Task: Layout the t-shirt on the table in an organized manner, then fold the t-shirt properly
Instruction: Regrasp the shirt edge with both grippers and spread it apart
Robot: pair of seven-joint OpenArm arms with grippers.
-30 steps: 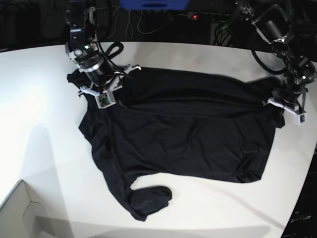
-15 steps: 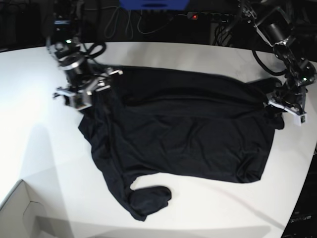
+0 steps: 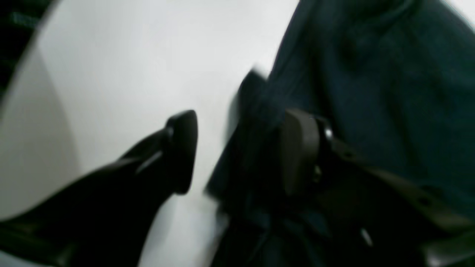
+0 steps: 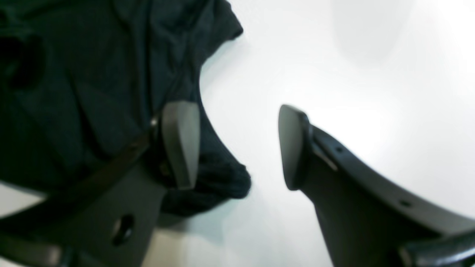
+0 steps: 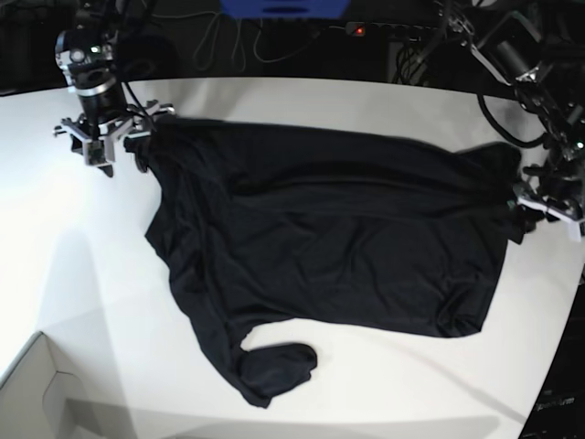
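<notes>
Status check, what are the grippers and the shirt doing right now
Left gripper open, at the shirt's edge. Right gripper open, holding nothing. Shirt spread on table, wrinkled, one sleeve bunched. Nothing in the way.

Base camera sits high, looking down across the whole bench (image 5: 302, 384) toward its far edge. Each wrist camera rides close behind its own fingers, aimed down: left over the shirt's (image 5: 338, 229) edge by the bench's right edge, right over the far-left corner; all share the shirt.

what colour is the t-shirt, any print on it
Plain black t-shirt, no print visible; the base view shows it best.
</notes>
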